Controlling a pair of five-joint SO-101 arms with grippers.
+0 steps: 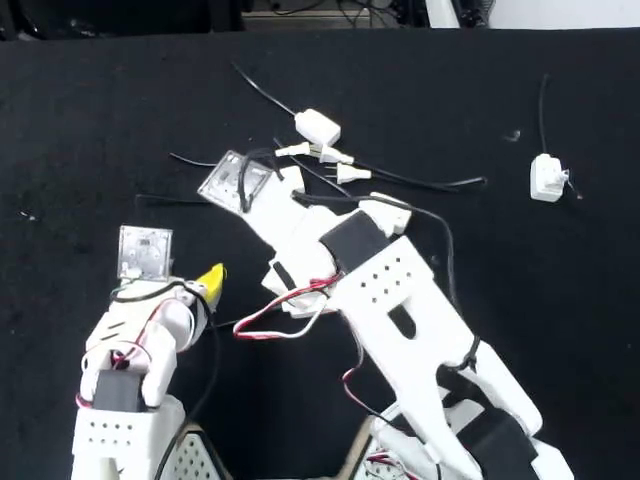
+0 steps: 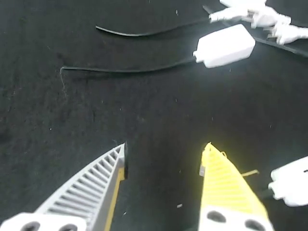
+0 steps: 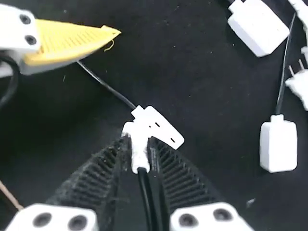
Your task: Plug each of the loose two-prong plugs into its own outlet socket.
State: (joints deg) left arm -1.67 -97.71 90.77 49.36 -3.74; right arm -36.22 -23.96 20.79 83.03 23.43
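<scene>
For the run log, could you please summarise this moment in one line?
left claw open, empty | right claw shut on plug | plug not yet inserted

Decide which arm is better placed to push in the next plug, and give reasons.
Right: the right tool is shut on a white plug; the left tool is open and empty.

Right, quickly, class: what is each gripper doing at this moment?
Left gripper: open, holding nothing.
Right gripper: shut on a white plug.
</scene>
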